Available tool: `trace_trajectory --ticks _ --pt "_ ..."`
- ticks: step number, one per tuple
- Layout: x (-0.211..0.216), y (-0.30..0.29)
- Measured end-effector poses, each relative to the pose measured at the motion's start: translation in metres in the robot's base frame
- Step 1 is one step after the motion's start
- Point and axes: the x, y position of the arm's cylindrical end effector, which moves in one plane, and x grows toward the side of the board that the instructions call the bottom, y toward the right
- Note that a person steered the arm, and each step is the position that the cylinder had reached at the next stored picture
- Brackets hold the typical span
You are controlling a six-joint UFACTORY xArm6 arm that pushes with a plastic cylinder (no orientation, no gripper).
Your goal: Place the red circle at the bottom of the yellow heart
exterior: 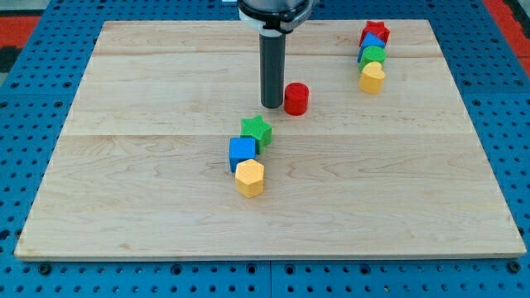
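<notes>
The red circle is a short red cylinder on the wooden board, a little above the board's middle. My tip stands just to the view's left of it, close to or touching its side. The yellow heart lies at the upper right, well to the right of the red circle and slightly higher. It is the lowest block of a short column.
Above the yellow heart sit a green block, a blue block and a red star. Below my tip lie a green star, a blue cube and a yellow hexagon.
</notes>
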Motion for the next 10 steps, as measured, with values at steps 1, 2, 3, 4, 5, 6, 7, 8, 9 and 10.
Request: trace_trajectory --ticks 1,2,3,4,5,6,7,8,9,10 --pt "-0.001 0.013" --pt "0.007 0.027" --pt "0.017 0.034" --pt "0.018 0.075" --pt "0.018 0.099" --pt "0.018 0.113" --pt "0.018 0.116" --pt "0.018 0.117" --pt "0.018 0.121" --pt "0.063 0.106"
